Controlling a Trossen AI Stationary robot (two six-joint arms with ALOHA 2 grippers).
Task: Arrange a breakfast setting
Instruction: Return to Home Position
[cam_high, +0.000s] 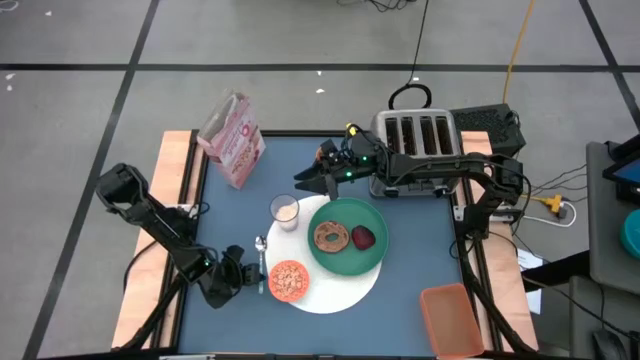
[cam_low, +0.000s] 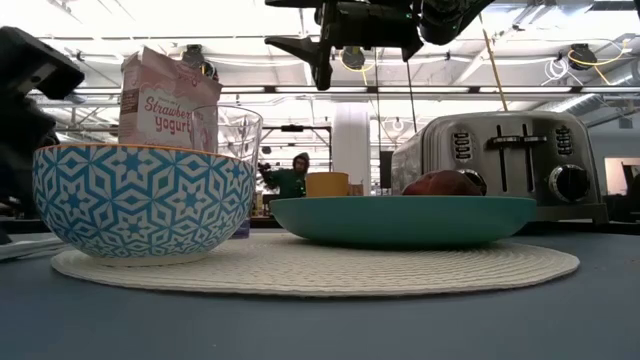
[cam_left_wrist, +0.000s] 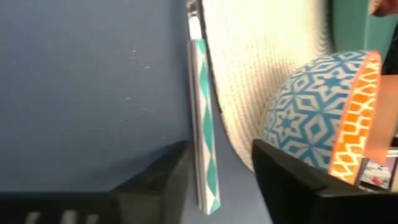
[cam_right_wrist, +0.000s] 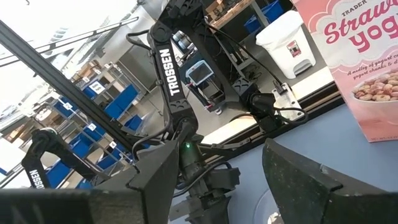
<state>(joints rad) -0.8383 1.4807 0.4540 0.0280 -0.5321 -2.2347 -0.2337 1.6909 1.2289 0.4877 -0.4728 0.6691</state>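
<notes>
"Breakfast setting: where does it lie?" asks one voice.

"On a blue table top," says the other. "A round white woven mat carries a green plate. A brown toasted bagel and a piece of dark red food lie side by side on the plate. A small bowl, orange inside and patterned blue and white outside, sits on the mat beside the plate, with cereal in it. A small glass of milk stands at the mat's edge, on the side nearer a pink cereal box."

"And the spoon, and the grippers?"

"A silver spoon, its handle patterned green and white, lies flat on the table just beside the mat. The left gripper is low at the handle's end, its fingers spread to either side, released. The right gripper hangs raised above the table near a silver four-slot toaster, fingers apart, grasping nothing."
</notes>
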